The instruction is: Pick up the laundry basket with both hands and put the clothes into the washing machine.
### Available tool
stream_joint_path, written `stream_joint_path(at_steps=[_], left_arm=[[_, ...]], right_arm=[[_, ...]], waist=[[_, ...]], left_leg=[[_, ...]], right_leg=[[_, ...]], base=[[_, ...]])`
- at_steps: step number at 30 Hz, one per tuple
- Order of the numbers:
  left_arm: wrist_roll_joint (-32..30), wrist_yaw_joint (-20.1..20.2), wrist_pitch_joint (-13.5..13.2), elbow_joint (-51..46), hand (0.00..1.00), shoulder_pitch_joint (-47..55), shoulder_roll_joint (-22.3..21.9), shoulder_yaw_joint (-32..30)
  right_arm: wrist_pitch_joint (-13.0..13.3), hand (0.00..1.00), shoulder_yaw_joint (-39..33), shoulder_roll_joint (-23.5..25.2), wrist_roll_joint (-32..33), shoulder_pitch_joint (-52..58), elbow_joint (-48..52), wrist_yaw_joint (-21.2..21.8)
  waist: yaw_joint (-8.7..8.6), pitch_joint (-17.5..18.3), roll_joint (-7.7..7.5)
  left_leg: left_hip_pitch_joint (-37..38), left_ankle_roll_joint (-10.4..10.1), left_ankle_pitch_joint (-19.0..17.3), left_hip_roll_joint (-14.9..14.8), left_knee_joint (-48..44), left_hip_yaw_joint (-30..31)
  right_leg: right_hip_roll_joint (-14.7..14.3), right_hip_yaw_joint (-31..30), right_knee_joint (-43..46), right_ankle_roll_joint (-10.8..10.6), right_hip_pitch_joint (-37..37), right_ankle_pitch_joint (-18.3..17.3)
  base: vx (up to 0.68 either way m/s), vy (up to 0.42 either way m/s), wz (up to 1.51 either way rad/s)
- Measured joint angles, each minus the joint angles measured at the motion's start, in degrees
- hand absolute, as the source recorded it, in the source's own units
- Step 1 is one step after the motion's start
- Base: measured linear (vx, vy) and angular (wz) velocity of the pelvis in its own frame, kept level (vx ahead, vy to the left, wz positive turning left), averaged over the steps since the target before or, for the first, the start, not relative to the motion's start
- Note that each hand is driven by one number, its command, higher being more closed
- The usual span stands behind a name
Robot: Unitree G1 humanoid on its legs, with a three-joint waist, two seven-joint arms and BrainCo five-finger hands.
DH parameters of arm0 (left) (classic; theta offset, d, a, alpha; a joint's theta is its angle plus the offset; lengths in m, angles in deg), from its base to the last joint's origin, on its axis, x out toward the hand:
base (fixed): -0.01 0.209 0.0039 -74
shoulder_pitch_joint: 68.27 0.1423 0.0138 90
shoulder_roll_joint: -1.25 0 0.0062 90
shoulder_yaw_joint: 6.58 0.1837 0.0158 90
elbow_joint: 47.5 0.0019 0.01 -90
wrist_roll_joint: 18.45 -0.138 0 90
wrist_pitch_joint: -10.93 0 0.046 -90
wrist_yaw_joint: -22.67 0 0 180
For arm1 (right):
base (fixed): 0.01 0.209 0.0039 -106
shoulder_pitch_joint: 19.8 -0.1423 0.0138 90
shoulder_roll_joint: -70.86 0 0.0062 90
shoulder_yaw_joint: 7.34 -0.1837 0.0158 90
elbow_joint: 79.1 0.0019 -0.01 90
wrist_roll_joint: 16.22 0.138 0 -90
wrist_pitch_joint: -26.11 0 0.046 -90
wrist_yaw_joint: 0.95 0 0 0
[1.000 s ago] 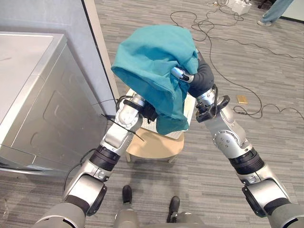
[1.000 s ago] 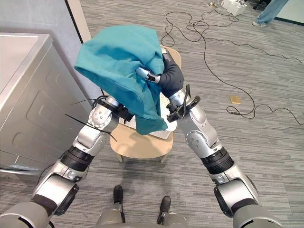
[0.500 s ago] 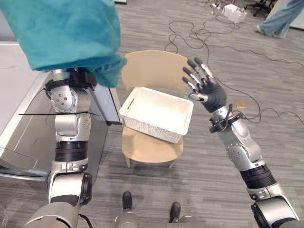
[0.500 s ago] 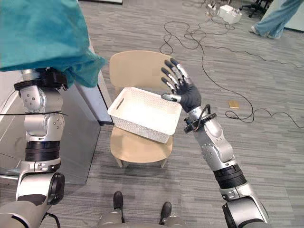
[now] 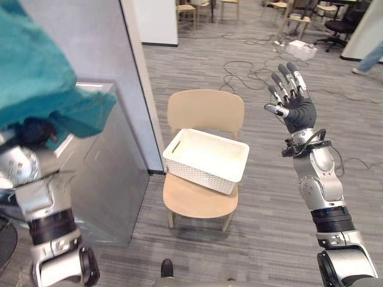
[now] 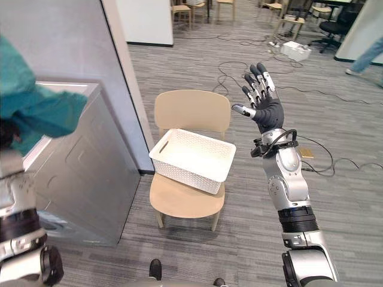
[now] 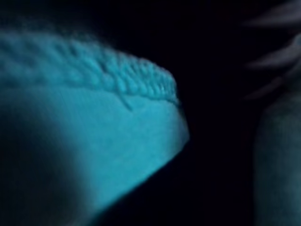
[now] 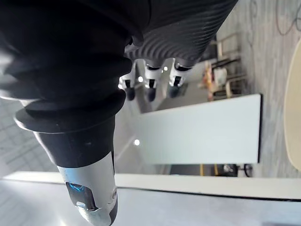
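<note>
A teal cloth [image 5: 42, 89] hangs over my left hand [image 5: 35, 130], held high at the far left above the silver-grey washing machine [image 5: 102, 173]. Up close, the left wrist view shows the teal cloth [image 7: 94, 141] with its stitched hem. The white perforated laundry basket [image 5: 206, 158] sits tilted on a light wooden chair [image 5: 203, 113] in the middle, with nothing in it that I can see. My right hand [image 5: 292, 101] is raised to the right of the chair, open with fingers spread, holding nothing and well clear of the basket.
A grey partition [image 5: 84, 42] stands behind the washing machine, close to the chair's left side. Black cables [image 5: 239, 66] trail over the grey floor behind the chair. More chairs [image 5: 191, 9] and a person's leg [image 5: 372, 58] are at the back.
The view has swung up and left. My left arm has carried the teal cloth further left, over the washing machine. My right hand has stayed open and risen away from the basket.
</note>
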State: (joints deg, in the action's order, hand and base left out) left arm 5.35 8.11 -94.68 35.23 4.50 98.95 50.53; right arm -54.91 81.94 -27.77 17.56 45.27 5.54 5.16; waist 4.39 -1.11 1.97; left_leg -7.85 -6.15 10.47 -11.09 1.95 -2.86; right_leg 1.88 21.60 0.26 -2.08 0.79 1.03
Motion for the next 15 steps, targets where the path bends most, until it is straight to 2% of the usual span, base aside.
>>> stream_joint_path(at_steps=[2,3,4,5,6,7,8,9,10,11,12,13,14,15], left_arm=[[-0.4,-0.81,0.01,-0.17,1.0,3.15,-3.57,-1.1],[-1.05,-0.85,0.25,-0.26,1.0,4.82,-6.22,-0.72],[-1.92,-0.75,0.82,-0.69,1.0,6.3,-10.14,-0.57],[-1.98,-0.9,1.01,-1.44,1.0,7.39,-12.14,-0.67],[-2.04,-0.98,1.2,-3.22,1.0,10.38,-14.27,-0.46],[-2.11,-0.97,1.22,-4.17,1.0,12.54,-14.74,-0.49],[-2.22,-0.62,1.3,-4.34,1.0,14.78,-14.82,-0.37],[-3.16,-0.39,1.33,-4.62,1.0,16.95,-15.26,0.16],[-4.02,-0.29,1.33,-5.28,1.0,18.19,-15.72,0.49],[-4.87,0.55,1.34,-5.94,1.0,19.1,-16.46,1.91],[-5.11,1.08,1.35,-6.07,1.0,19.49,-16.89,2.48],[-6.0,2.04,1.52,-6.07,1.0,19.95,-17.73,4.15],[-6.24,2.21,1.95,-6.14,1.0,19.9,-18.53,6.53],[-6.46,2.2,2.02,-6.06,1.0,19.94,-18.95,7.44]], right_arm=[[-0.03,0.0,-1.02,0.23,-1.95,0.12,-2.64,-1.67],[-0.1,0.0,-2.69,-0.02,-4.38,0.34,-3.83,-3.18],[-0.49,0.0,-5.41,-0.86,-6.74,0.59,-4.97,-4.38],[-0.68,0.0,-7.09,-0.96,-7.78,0.75,-5.26,-4.8],[-0.66,0.0,-9.75,-0.3,-9.8,2.56,-5.02,-5.52],[-0.74,0.0,-10.61,-0.25,-10.94,4.5,-4.89,-6.14],[-0.99,0.0,-11.21,-0.08,-12.62,6.66,-4.4,-6.42],[-1.35,0.0,-12.5,0.46,-14.34,10.01,-2.67,-6.69],[-1.47,0.0,-13.76,1.24,-14.76,12.35,-1.42,-7.06],[-1.51,0.0,-16.47,2.16,-15.76,15.06,-0.15,-7.22],[-1.54,0.0,-17.73,2.62,-16.1,16.22,0.09,-7.27],[-1.63,0.0,-20.63,3.35,-16.42,18.54,0.21,-7.57],[-2.14,0.0,-23.3,4.24,-16.51,21.28,0.11,-8.1],[-2.43,0.0,-23.97,4.79,-16.92,22.33,0.09,-8.42]], waist=[[0.43,-0.2,0.38],[0.31,-0.74,1.26],[-0.02,-0.69,0.9],[0.17,-1.12,1.29],[0.44,-1.64,0.64],[0.58,-2.54,-0.6],[0.49,-2.82,-1.09],[-0.21,-2.6,-0.68],[-0.67,-2.3,-0.22],[-1.68,-1.69,0.75],[-2.3,-1.17,1.54],[-4.09,-0.46,3.12],[-6.13,-0.61,2.51],[-7.04,-0.62,2.59]], left_leg=[[-2.57,1.06,1.47,0.2,-1.58,1.51],[-6.02,3.51,4.33,1.33,-2.88,1.28],[-7.66,5.65,9.67,2.98,-0.33,-0.11],[-8.18,8.17,4.76,2.39,-3.41,-4.11],[-10.81,13.01,-6.47,1.3,-16.84,-13.81],[-10.62,14.78,-11.4,-0.03,-26.38,-19.39],[-9.14,14.16,-14.63,-2.4,-33.39,-23.28],[-6.39,10.79,-17.8,-6.6,-39.1,-25.78],[-4.72,9.89,-18.42,-10.15,-41.22,-26.71],[-2.59,9.66,-18.01,-15.29,-42.29,-28.29],[-1.71,9.85,-16.85,-17.83,-41.97,-29.29],[-1.54,9.54,-13.78,-19.84,-40.74,-31.85],[-2.62,11.23,-14.82,-17.09,-40.52,-34.52],[-3.38,10.64,-15.68,-15.85,-38.41,-33.64]], right_leg=[[0.27,3.3,4.06,0.8,-1.09,-3.27],[0.08,3.68,7.36,1.93,-3.16,-6.17],[1.03,5.26,8.24,3.38,-4.21,-6.37],[1.78,8.07,8.39,3.52,-4.24,-6.14],[3.72,11.63,9.14,3.5,-3.94,-5.94],[5.85,13.44,9.88,2.99,-2.81,-5.62],[7.35,15.22,9.99,2.55,-1.86,-5.2],[8.55,18.22,10.0,2.05,-0.37,-4.89],[9.45,20.87,10.51,1.84,0.38,-4.76],[11.13,24.19,12.65,1.8,0.4,-4.74],[12.21,26.03,14.22,1.78,0.4,-4.75],[15.36,29.8,18.65,1.47,0.74,-5.02],[19.49,32.02,23.45,1.73,0.27,-4.95],[19.01,31.75,22.94,-0.98,-0.53,-5.94]], base=[[-0.1,-0.042,1.08],[-0.19,-0.032,1.86],[-0.22,0.009,1.96],[-0.22,0.05,1.83],[-0.15,0.063,1.35],[-0.1,0.041,1.38],[-0.08,0.071,1.32],[-0.06,0.092,1.36],[-0.07,0.188,1.58],[-0.01,0.195,1.41],[0.05,0.312,1.78],[0.12,0.442,2.17],[0.11,0.428,2.25],[0.02,0.315,2.04]])
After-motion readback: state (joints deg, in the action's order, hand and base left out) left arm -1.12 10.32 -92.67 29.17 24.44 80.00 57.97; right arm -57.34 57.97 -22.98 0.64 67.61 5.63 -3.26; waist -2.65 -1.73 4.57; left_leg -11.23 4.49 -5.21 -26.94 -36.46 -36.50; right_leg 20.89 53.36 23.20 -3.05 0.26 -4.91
